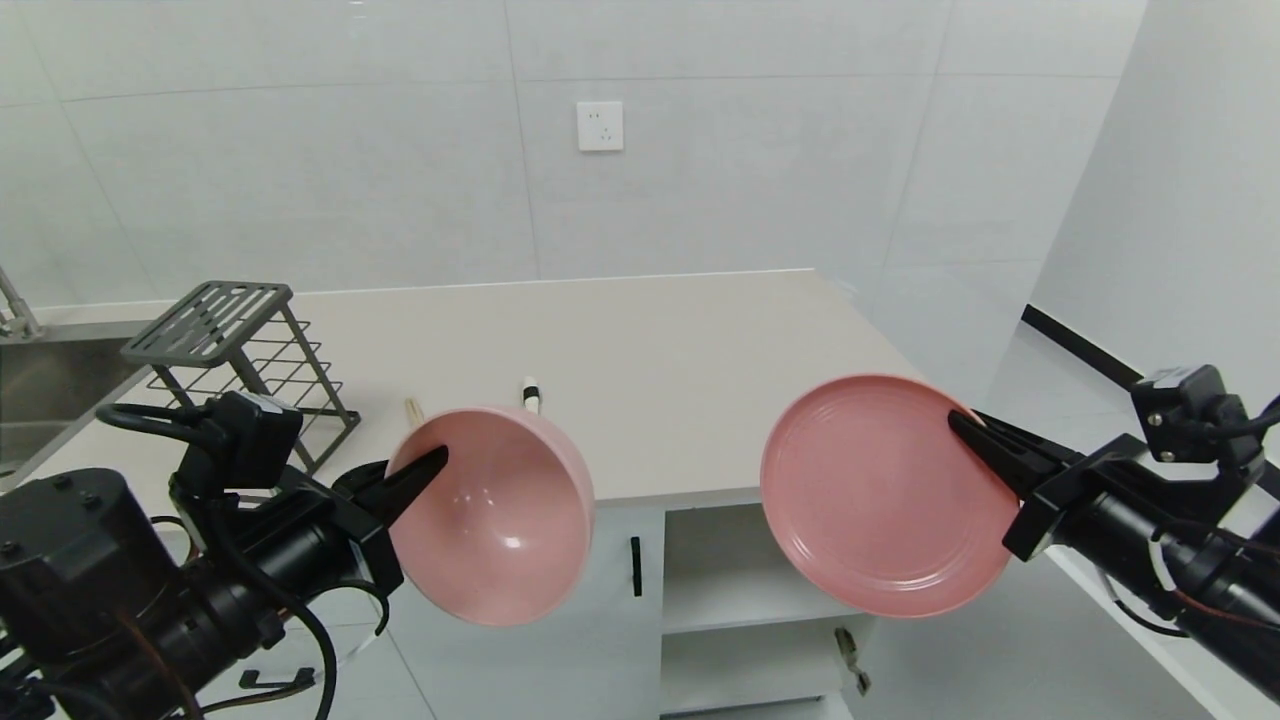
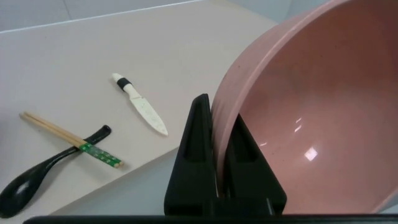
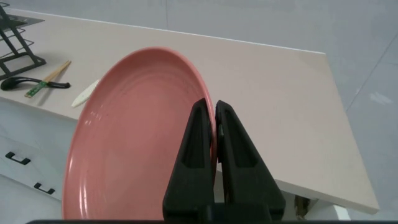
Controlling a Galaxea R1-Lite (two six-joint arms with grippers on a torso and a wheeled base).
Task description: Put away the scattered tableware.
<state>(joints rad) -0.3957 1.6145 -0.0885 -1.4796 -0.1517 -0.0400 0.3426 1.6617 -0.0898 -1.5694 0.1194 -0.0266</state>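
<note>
My left gripper is shut on the rim of a pink bowl, held tilted in front of the counter's front edge; the same bowl and gripper show in the left wrist view. My right gripper is shut on the rim of a pink plate, held on edge in front of the counter's front edge; the plate and gripper show in the right wrist view. On the counter lie a black spoon, a pair of chopsticks and a small white knife.
A black wire dish rack stands at the left of the beige counter, with a sink beyond it. Below the counter an open cabinet shows white shelves. A tiled wall closes the back.
</note>
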